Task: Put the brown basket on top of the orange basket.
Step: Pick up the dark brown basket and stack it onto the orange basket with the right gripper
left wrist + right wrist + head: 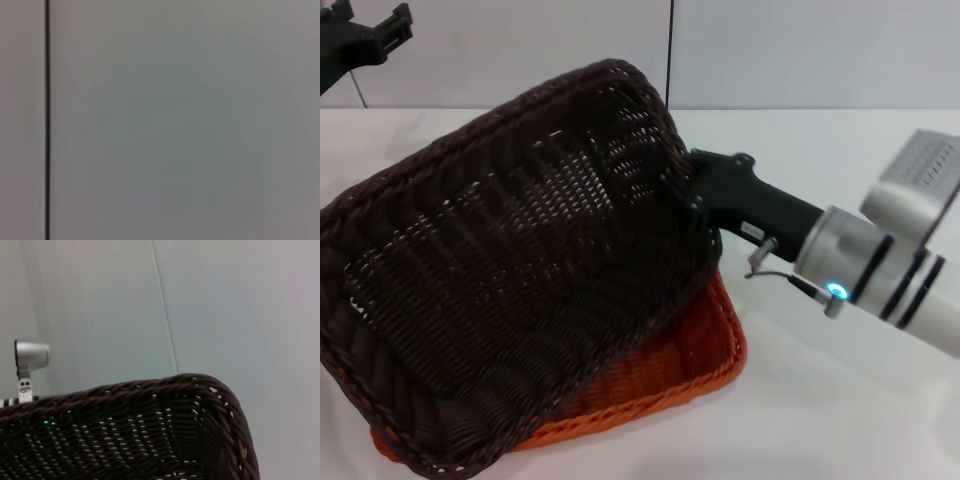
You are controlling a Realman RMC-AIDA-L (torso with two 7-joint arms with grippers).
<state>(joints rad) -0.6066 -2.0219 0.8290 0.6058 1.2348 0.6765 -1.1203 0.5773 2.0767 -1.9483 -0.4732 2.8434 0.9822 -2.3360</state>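
The brown basket [510,270] hangs tilted over the orange basket [705,350], its far right side raised and its near left corner low, down at the edge of the orange one. Only the right end and a strip of the near rim of the orange basket show from under it, sitting on the white bench [840,410].

The right gripper [685,200] has the brown basket by the rim of its right-hand side, clamped closed on the braided edge, with the black body of the gripper reaching in from the right. The right wrist camera looks along that same rim and into the openwork wall.

The left gripper [380,35] is parked high at the far left, well away from both baskets; it is open. Its wrist camera sees only blank wall.

I would judge the basket light and fairly stiff: it keeps its rectangular shape while held from 1 side only. The weave looks grippy rather than slick, and the thick braided rim is the sensible place to hold, since the thin open sides could flex or snag. Held off-centre like this it will want to swing, so the low corner may catch the orange rim before it settles level.
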